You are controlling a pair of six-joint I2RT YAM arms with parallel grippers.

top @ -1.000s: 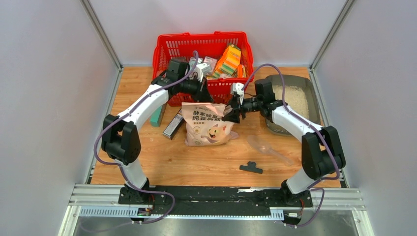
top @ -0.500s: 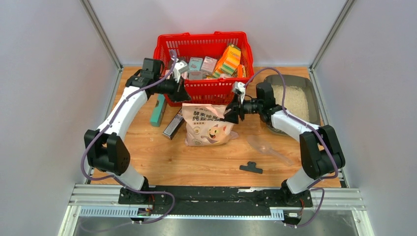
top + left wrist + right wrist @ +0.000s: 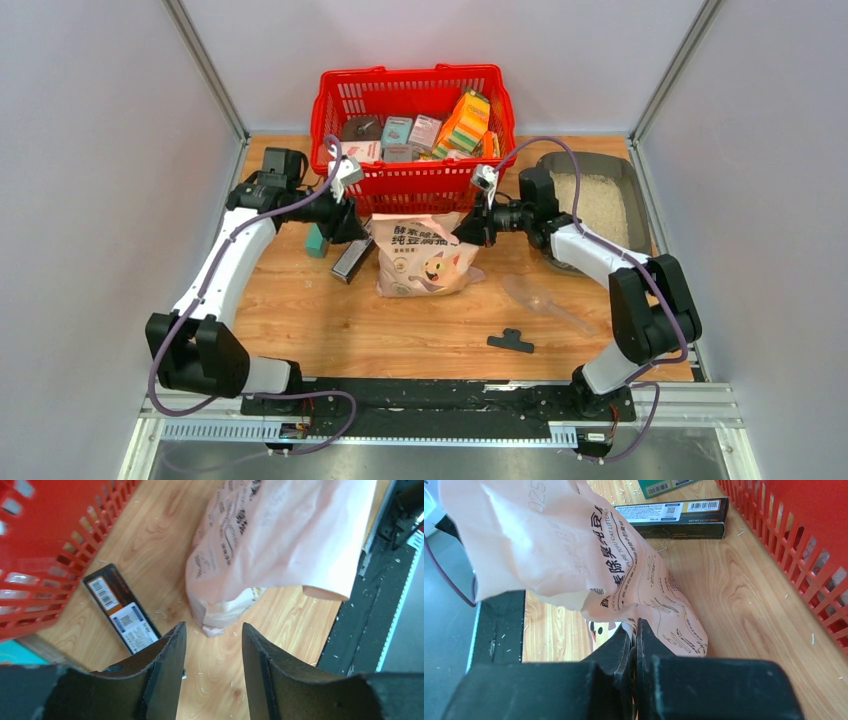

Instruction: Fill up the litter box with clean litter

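Observation:
The grey litter box (image 3: 637, 190) sits at the right rear of the table, with pale clean litter (image 3: 598, 205) spread inside it. A pinkish-cream bag (image 3: 425, 255) printed with a cartoon cat stands in the middle of the table. My right gripper (image 3: 466, 231) is shut on the bag's upper right corner; in the right wrist view the bag (image 3: 549, 535) folds down between the closed fingers of that gripper (image 3: 634, 626). My left gripper (image 3: 346, 226) hovers just left of the bag (image 3: 280, 535). In its wrist view the left gripper (image 3: 212, 628) is open, with only bare wood between the fingers.
A red mesh basket (image 3: 415, 185) full of packages stands behind the bag. A dark flat box (image 3: 352, 255) and a teal box (image 3: 318, 240) lie left of the bag. A clear scoop (image 3: 545, 300) and a black clip (image 3: 511, 341) lie front right. Stray granules dot the wood.
My left arm pulled back from the basket, moved level to just left of the bag, and its jaws opened. The right gripper closed on the bag's corner.

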